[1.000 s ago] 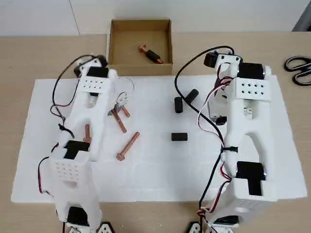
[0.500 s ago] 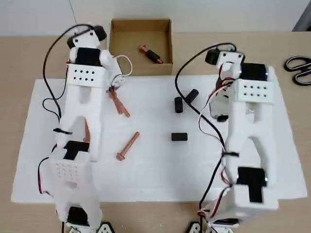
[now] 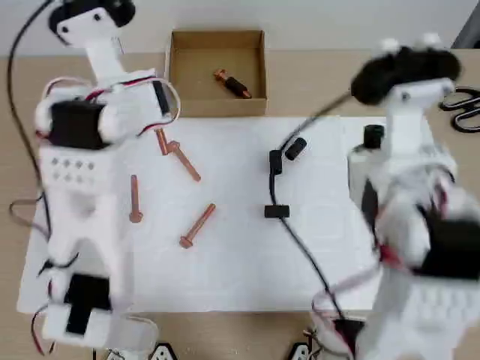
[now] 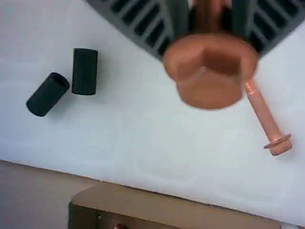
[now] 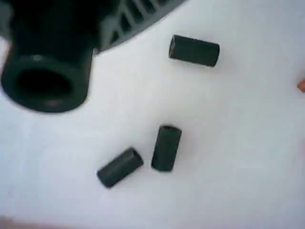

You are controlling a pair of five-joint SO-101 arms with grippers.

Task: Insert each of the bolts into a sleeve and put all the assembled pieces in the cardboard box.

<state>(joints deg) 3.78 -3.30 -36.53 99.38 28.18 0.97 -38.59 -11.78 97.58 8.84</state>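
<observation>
Well, left arm: it is standing tall over the foam mat's edge, and I am watching the left gripper (image 4: 209,16) pinching the held bolt (image 4: 208,71) by its shank, head facing the wrist camera.
Right arm: it is rearing up high as well, the right gripper (image 5: 50,33) clamping the held sleeve (image 5: 45,81), its open bore facing the wrist camera.
Bolts: I am counting four bare ones. These are the held one, a second bolt (image 3: 184,161) lying just beside the left gripper, and a third bolt (image 3: 135,199) and fourth bolt (image 3: 197,226) lying farther off toward that arm's base.
Sleeves: I am counting four bare ones. Besides the held one, the first loose sleeve (image 3: 275,162), second loose sleeve (image 3: 295,148) and third loose sleeve (image 3: 277,211) are lying between the two grippers.
Assembled piece (image 3: 232,82): one, lying in the cardboard box (image 3: 216,34) just beyond the left gripper.
Surface: a white foam mat (image 3: 247,270) is covering a wooden table (image 3: 315,82), and scissors (image 3: 461,101) are lying outboard of the right gripper.
Room: a pale wall (image 3: 337,19) is running behind the table.
</observation>
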